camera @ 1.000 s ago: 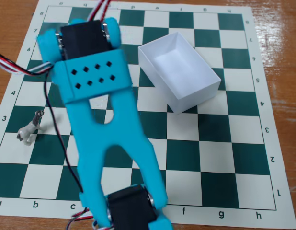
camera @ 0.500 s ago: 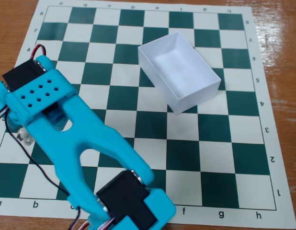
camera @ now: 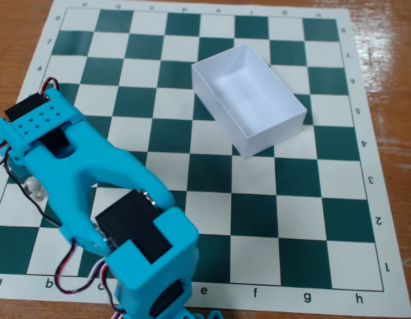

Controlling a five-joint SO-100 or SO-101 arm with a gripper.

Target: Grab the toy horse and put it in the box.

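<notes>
The white open-topped box (camera: 249, 100) stands tilted on the chessboard's upper right part, and I see nothing inside it. My blue arm reaches from the bottom edge up to the left side of the board. The gripper (camera: 19, 174) points down at the far left edge, mostly hidden under the wrist, so its jaws do not show. A small pale grey-white shape (camera: 34, 189) peeks out beside the gripper. It may be the toy horse, but too little shows to tell, or to tell whether it is held.
The green-and-white chessboard mat (camera: 259, 199) lies on a wooden table (camera: 392, 80). The arm's base and black servo (camera: 132, 229) cover the board's lower left. Red and black wires (camera: 66, 282) loop beside the base.
</notes>
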